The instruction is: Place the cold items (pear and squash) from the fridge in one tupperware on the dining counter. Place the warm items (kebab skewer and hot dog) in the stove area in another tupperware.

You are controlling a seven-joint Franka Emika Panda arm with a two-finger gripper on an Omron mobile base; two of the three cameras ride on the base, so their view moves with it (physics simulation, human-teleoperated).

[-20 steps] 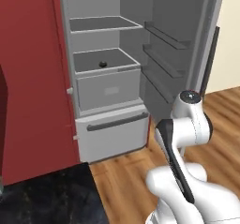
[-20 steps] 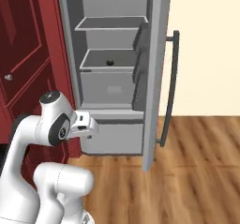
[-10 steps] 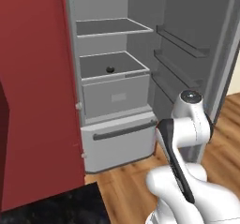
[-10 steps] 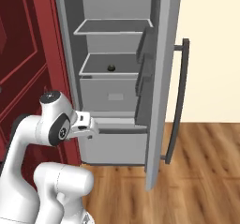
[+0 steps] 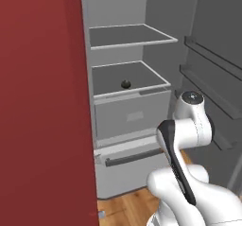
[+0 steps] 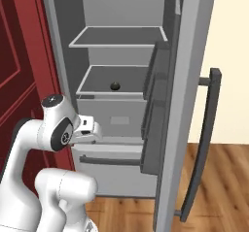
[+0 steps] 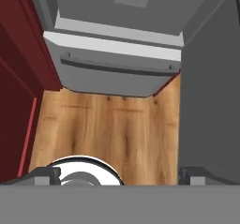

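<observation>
Though tiny, round dark squash (image 5: 125,84)

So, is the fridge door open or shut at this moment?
Open. The fridge shows its pale interior and shelves, the squash sits on the lower shelf, and the door stands swung out to the right.

Fridge (image 5: 142,50) top cut off by frame edges, squash (image 5: 125,83) a tiny dark dot, drawer label (image 6: 119,121) illegible
</observation>
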